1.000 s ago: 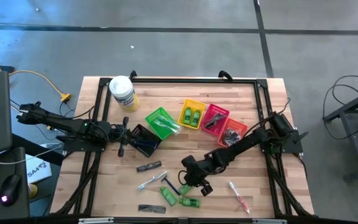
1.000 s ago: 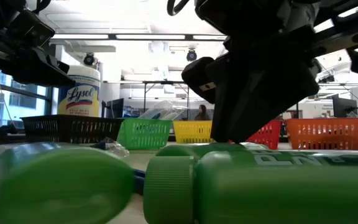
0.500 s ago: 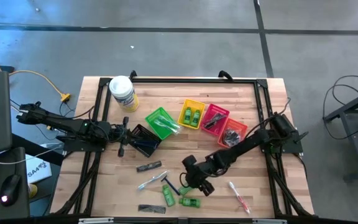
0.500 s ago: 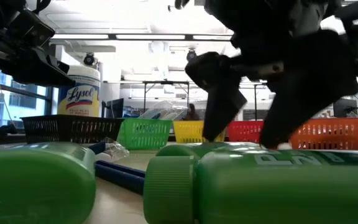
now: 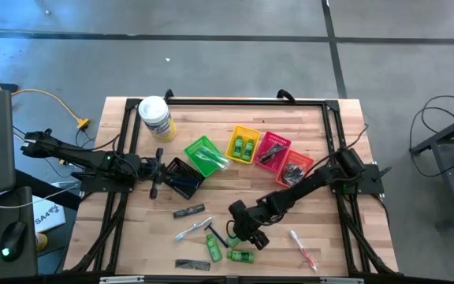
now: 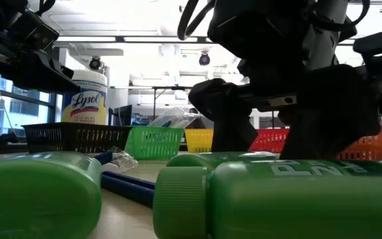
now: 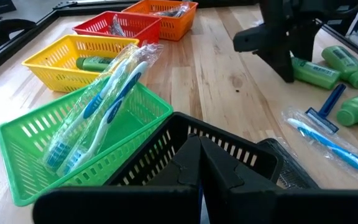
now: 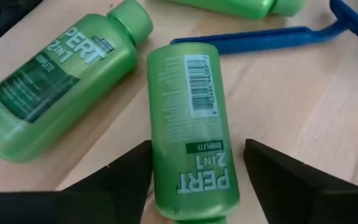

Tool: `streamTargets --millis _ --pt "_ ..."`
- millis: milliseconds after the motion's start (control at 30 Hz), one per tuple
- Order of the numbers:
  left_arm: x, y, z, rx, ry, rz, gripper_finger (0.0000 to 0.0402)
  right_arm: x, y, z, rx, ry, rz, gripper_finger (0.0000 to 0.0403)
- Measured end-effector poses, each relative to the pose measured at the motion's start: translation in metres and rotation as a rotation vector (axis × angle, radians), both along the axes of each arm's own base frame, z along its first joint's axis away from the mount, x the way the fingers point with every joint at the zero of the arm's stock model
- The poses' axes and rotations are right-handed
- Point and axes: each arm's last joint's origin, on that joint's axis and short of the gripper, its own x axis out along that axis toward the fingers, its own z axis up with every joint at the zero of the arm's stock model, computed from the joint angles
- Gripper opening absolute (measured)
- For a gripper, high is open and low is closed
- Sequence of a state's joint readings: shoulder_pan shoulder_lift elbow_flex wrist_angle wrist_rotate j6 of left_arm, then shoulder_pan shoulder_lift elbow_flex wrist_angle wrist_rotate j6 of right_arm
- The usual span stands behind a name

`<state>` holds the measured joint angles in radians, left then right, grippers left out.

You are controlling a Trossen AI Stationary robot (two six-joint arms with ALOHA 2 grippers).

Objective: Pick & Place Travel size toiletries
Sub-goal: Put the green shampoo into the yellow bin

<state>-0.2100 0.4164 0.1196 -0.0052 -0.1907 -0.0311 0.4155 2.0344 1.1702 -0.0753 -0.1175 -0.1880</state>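
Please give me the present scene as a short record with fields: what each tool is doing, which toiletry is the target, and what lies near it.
right tool: open, fingers on either side of a lying green bottle, not closed on it
left tool: shut, at the rim of the black basket
target: the green bottle, flat on the table, barcode side up
near the target: second green bottle; blue razor
green basket: holds wrapped toothbrushes
yellow basket: holds green bottles
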Motion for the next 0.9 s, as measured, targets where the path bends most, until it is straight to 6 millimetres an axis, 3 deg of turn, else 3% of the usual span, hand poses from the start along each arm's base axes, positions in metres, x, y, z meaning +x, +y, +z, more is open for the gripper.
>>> streamTargets --millis 267,367,533,700,900 --pt "0.000 0.000 0.000 0.001 0.005 0.000 0.0000 0.000 0.002 0.002 -0.050 -0.052 0.112 0.0143" --pt "0.000 0.000 -0.001 0.001 0.006 0.001 0.0000 -0.001 0.000 0.003 -0.055 -0.045 0.097 0.0142" --pt "0.000 0.000 -0.001 0.001 0.007 0.000 0.0000 -0.012 -0.012 0.018 -0.209 0.008 0.000 0.0142" --pt "0.000 0.000 -0.002 0.003 0.016 0.000 0.0000 -0.026 -0.025 0.054 -0.311 -0.006 -0.079 0.0160" --pt "-0.001 0.000 -0.003 0.006 0.027 0.000 0.0000 -0.045 -0.032 0.111 -0.278 -0.127 -0.084 0.0141"
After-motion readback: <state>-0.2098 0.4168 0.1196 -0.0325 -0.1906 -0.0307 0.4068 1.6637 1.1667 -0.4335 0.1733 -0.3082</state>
